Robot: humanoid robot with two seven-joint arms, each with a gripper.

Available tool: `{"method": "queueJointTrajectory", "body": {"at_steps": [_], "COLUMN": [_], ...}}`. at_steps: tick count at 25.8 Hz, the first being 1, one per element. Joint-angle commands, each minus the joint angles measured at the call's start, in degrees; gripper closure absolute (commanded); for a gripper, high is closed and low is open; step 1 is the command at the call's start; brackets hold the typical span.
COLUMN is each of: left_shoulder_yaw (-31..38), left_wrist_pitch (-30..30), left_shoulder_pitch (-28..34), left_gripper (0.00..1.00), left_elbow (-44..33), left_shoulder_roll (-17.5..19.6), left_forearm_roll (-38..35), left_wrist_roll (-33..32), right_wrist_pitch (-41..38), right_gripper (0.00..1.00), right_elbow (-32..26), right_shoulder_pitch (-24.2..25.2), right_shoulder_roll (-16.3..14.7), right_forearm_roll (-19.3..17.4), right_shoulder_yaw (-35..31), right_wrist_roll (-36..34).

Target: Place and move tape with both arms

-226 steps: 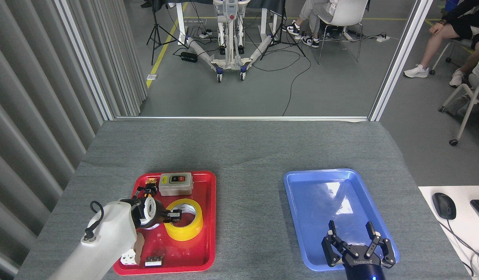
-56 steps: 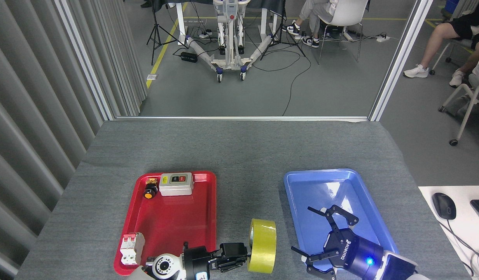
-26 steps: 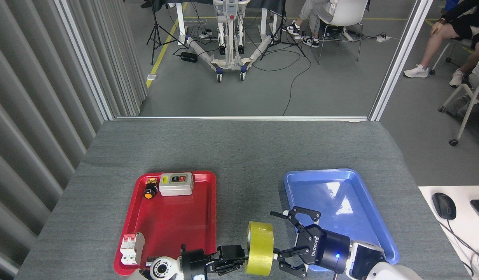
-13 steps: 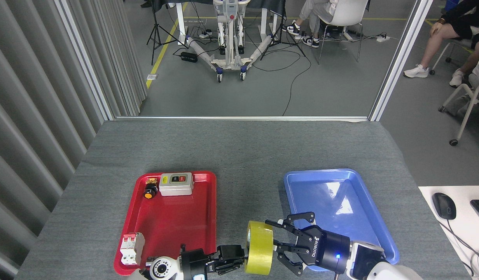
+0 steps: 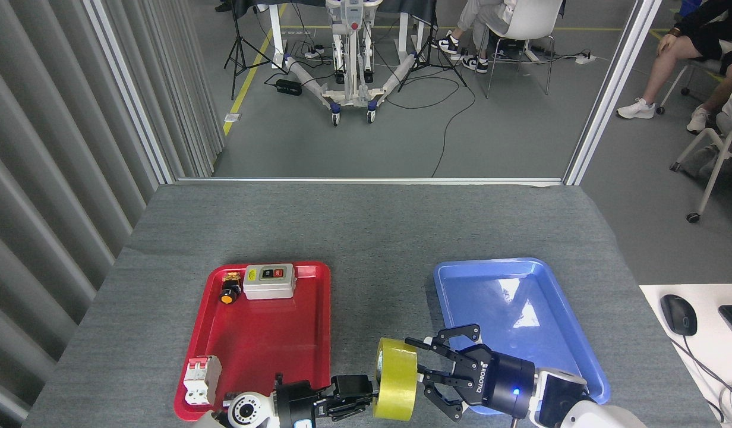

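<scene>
The tape (image 5: 396, 380), a yellow roll, stands on edge above the table between the red tray (image 5: 265, 351) and the blue tray (image 5: 520, 309). My left gripper (image 5: 369, 396) comes in from the lower left and is shut on the roll's left rim. From the right, my right gripper (image 5: 421, 375), black with a blue light, has its fingers drawn in against the roll's right side; the top finger reaches over the upper rim. Both grippers meet at the roll near the table's front edge.
The red tray carries a grey switch box (image 5: 268, 281), a small black and orange button (image 5: 228, 294) and a white breaker (image 5: 197, 380). The blue tray holds nothing. A mouse (image 5: 678, 314) lies on a white desk at right. People sit beyond the table.
Over the last second my right gripper slid left up to the tape and its spread fingers drew in on the roll. The left gripper and tape have held still since half a second ago.
</scene>
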Motion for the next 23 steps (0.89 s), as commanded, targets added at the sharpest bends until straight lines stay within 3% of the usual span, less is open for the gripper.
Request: {"method": "queueJointTrajectory", "body": {"at_steps": [1,4,7,23], "left_shoulder_yaw": [0.00,-0.09,-0.09,0.18], "left_wrist_pitch": [0.84,5.15,7.78,7.52], "left_shoulder_pitch": [-0.08,-0.08,-0.08,-0.08], "left_gripper": [0.62,0.28,0.04,0.01], "left_elbow": [0.18,0.18,0.00,-0.44], "left_shoulder_roll": [0.10,0.10,0.10,0.19], "left_forearm_roll": [-0.41,-1.03,-1.03,-0.85], "left_wrist_roll": [0.59,0.67,0.67,0.67], "right_wrist_pitch": [-0.02,-0.02,-0.03,-0.02], "right_gripper": [0.86,0.88,0.89,0.91], "right_elbow": [0.00,0.00,0.00,-0.09], "right_shoulder_pitch": [0.00,0.09,0.09,0.44], "right_shoulder_roll": [-0.03,-0.11,-0.20,-0.20], "right_forearm_roll": [0.23,0.23,0.23,0.23], "right_shoulder_yaw": [-0.01,-0.01,0.08,-0.01], "right_wrist_roll": [-0.01,-0.01,-0.01,-0.01]}}
